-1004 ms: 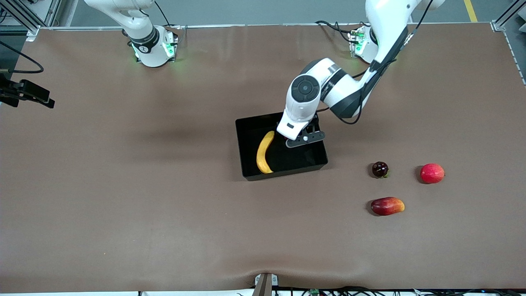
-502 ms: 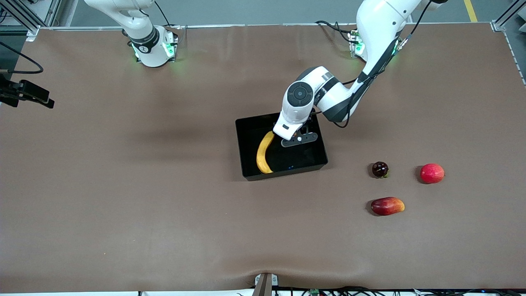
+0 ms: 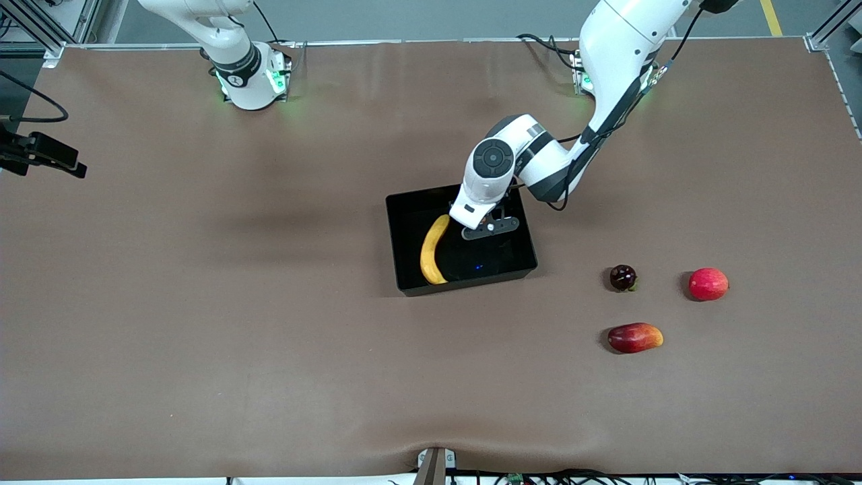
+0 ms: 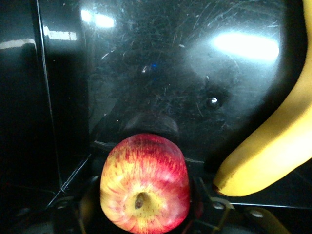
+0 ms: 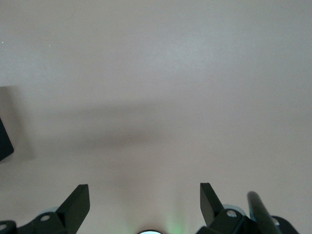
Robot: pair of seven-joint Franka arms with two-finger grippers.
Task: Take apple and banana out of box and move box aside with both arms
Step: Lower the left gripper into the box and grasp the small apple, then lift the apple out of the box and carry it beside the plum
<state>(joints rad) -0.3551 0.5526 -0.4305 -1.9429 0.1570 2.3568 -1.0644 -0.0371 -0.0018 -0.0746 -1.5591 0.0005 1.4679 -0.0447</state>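
Apple (image 4: 145, 184): sat in the box (image 3: 404, 202) beside the banana (image 3: 432, 249), between the left gripper (image 4: 145, 195) fingers, grip unconfirmed; best squeezed evenly and lifted straight; right gripper (image 5: 145, 204) waited, fingers wide, over bare surface (image 3: 202, 303).

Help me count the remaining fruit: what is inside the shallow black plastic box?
Inside the shallow black plastic box: a long yellow banana and a streaky red-yellow apple; the left gripper covers the apple from the front.

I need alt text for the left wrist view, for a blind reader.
The apple, red with yellow streaks, sits between the left gripper fingers, stem dimple facing the camera. It is inside the glossy black box, with the banana lying beside it.
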